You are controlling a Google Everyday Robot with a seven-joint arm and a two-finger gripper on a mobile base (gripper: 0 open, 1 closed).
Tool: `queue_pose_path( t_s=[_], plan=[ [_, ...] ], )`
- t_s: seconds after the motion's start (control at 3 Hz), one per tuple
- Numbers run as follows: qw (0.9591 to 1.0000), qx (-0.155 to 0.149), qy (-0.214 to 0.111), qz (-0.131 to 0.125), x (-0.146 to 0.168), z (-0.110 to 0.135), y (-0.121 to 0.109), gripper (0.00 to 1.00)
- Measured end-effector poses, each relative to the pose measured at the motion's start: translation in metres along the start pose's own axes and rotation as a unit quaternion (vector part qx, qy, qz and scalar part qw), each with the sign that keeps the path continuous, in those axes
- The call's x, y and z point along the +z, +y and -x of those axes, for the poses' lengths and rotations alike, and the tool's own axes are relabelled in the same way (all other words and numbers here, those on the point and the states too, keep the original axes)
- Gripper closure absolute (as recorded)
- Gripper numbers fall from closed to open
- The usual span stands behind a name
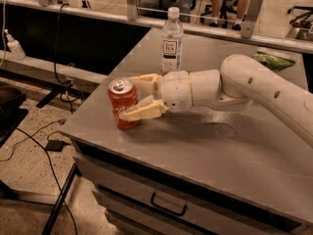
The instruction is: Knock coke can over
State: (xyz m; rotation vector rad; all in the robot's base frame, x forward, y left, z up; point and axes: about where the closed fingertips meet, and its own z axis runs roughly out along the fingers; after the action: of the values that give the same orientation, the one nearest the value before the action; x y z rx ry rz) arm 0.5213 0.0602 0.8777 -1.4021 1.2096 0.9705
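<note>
Coke can: upright on the grey surface, near its front-left corner, silver top and pull tab facing up. Not tipped yet.

Camera view, single view only.
- Hand reaches in sideways at can height, fingers spread apart. The can sits between them, at the fingertips.
- Far finger lies behind the can's rim. Near finger crosses in front of the can's lower body and looks to be touching it, though contact is not certain.
- Judgement: the hand is closing on the can. A straddle like this suits a sideways shove, since either finger can push the wall.
- Arm lies low across the surface, so a sweep stays level with the can.
- Tea bottle stands behind the hand, well apart, clear of a sweep.
- Risk: a low push may slide the can rather than topple it, and the edge beyond the fingertips is near.
</note>
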Motion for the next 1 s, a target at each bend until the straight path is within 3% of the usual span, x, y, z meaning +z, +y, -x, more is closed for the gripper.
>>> queue_pose_path(
  t_s=[0.67,1.0],
  plan=[
    [1.0000,-0.001,-0.001,0.004,0.0042,0.0020,0.0018,0.84],
    [1.0000,-0.005,0.000,0.000,0.0016,0.0109,0.0022,1.00]
  ],
)
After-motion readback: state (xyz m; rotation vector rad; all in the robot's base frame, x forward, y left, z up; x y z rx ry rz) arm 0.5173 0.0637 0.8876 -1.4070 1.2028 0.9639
